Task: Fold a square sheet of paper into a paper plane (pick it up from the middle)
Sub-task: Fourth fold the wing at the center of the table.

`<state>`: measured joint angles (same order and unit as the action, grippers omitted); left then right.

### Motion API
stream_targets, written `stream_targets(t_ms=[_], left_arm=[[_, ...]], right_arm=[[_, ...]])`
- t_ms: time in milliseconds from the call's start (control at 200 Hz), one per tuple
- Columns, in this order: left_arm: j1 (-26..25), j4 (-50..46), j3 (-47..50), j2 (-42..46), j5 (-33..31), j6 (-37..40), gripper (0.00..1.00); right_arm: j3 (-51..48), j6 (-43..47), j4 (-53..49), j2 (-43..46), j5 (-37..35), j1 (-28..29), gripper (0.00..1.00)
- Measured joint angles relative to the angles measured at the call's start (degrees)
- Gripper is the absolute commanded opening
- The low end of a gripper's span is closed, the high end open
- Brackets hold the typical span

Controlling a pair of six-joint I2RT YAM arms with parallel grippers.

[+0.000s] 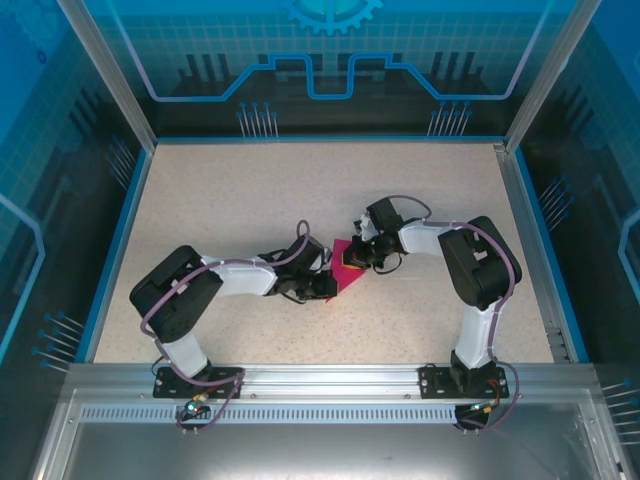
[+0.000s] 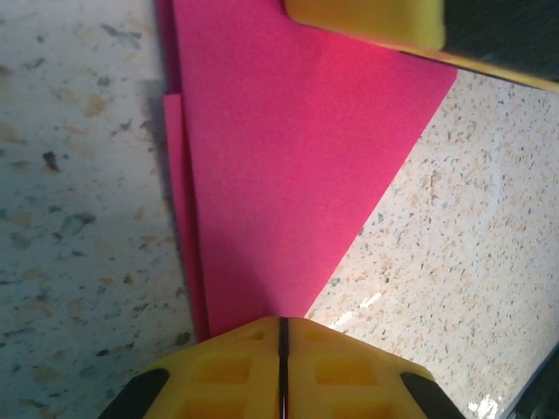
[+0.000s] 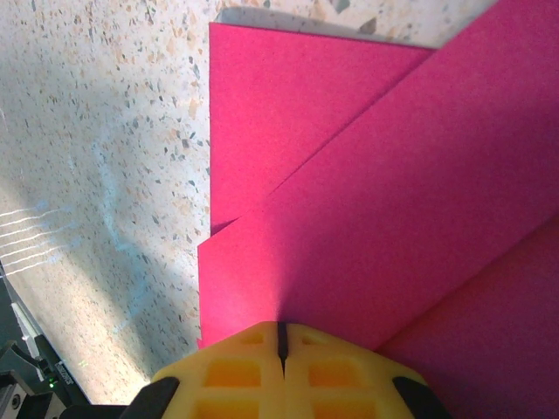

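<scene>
The speckled table (image 1: 200,200) is carrying everything here, and the two arms are reaching in from its near edge to meet at its middle. The left arm (image 1: 240,275) is lying low across the surface from the left, and the right arm (image 1: 470,260) is bending in from the right.

Between them the sheet of paper (image 1: 350,278) is lying flat on the table, already partly folded. In the left wrist view it is tapering toward that camera as a long wedge. In the right wrist view a diagonal flap is overlapping a lower layer.

The left claw (image 1: 318,283) is sitting on the paper's near-left end and the right claw (image 1: 357,258) on its far-right end, so both are touching it and neither is nearer. The paper's long axis is running from one claw to the other. Any coming crease seems to depend on that line and on the two claws keeping it pinned.

The right claw is fully closed and the left slightly open, each pair of yellow fingers (image 2: 236,367) showing a thin dark seam with the paper running right under the tips. Whether a layer is pinched between them or merely pressed down, I cannot tell.

Nothing else is standing on the table. The main obstruction is each claw crowding the other over such a small sheet.
</scene>
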<state>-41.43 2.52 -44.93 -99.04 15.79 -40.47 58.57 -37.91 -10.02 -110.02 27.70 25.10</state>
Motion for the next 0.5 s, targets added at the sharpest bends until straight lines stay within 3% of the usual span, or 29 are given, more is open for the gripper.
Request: stream_targets(t_ms=[500], left_arm=[[0.02, 4.35, 4.44, 2.16, -0.28, -1.55, 0.1]], right_arm=[[0.0, -0.02, 0.02, -0.04, 0.0, 0.0, 0.0]])
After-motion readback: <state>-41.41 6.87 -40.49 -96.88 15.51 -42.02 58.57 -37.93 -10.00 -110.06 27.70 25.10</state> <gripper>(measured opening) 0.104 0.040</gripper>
